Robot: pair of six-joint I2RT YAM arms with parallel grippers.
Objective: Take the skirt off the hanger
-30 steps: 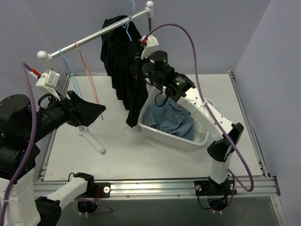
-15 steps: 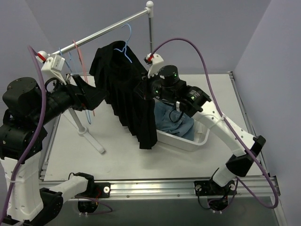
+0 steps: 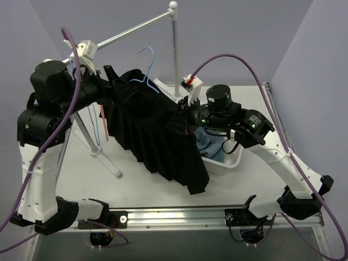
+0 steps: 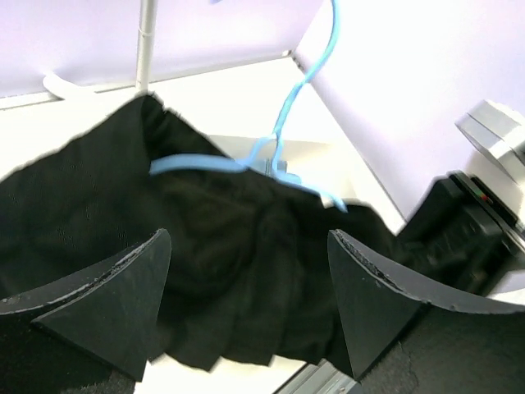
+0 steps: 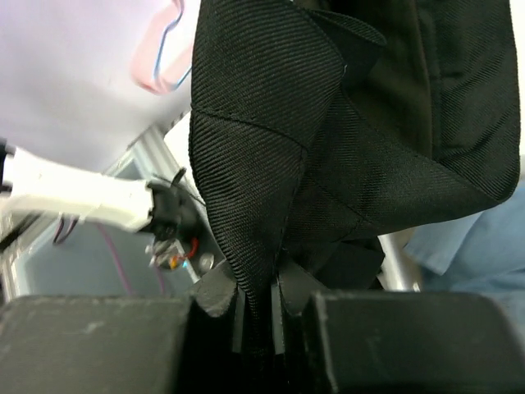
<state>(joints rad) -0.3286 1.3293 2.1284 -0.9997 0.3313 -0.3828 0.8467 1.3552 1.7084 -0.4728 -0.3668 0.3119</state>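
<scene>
Stretching between the two arms above the table, the skirt is spread as a wide black fan in front of the rack. The hanger is seated in its waistband, its hook hanging below the rail. The right fingers are pinched shut on a fold of the fabric, apparently so that the cloth is anchored. The left fingers are spread wide and grip nothing; they are aimed at the waistband, seemingly so that the blue wire can be reached.
</scene>
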